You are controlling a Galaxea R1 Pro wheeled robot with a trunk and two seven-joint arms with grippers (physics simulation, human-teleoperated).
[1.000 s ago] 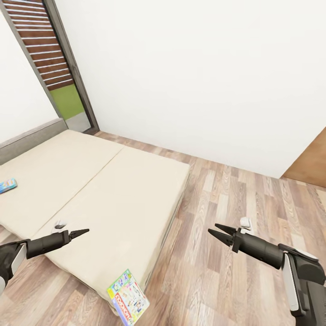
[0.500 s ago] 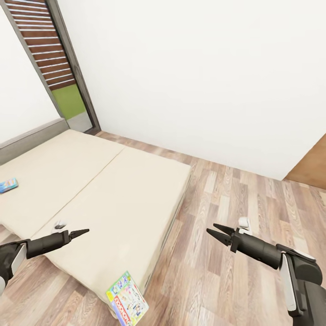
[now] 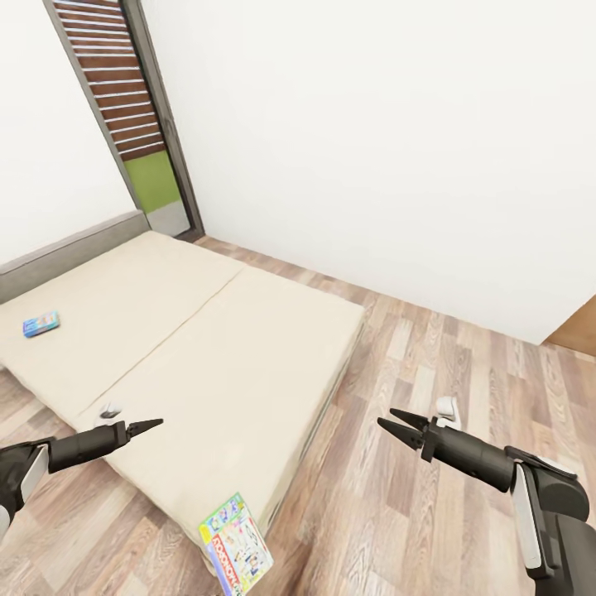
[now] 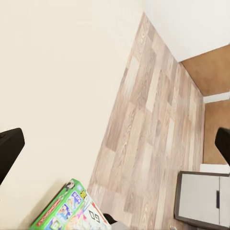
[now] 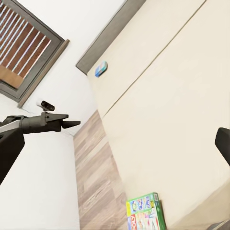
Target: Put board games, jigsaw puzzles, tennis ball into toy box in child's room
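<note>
The bed (image 3: 207, 356) has a beige mattress and a low grey headboard. A small blue board game (image 3: 40, 324) lies on it near the headboard, also seen as the blue box (image 5: 101, 68). A green-edged pastel board game (image 3: 236, 554) rests at the bed's near corner, partly over the edge; this box (image 4: 67, 211) (image 5: 143, 211) shows in both wrist views too. My left gripper (image 3: 151, 426) (image 4: 115, 148) hovers open over the mattress's near edge, holding nothing. My right gripper (image 3: 397, 426) (image 5: 115, 146) is open and empty above the floor beside the bed. The table and toy box are out of view.
A dark-framed window with brown slats (image 3: 124, 99) stands behind the headboard. A white wall (image 3: 372, 149) runs along the far side, with a brown panel (image 3: 575, 329) at its right end. Wood-plank floor (image 3: 430, 372) lies right of the bed. A grey cabinet (image 4: 201, 199) stands on the floor.
The whole picture has shifted right, so the camera has turned left. The blue board game is now fully in view. Both arms keep the same pose.
</note>
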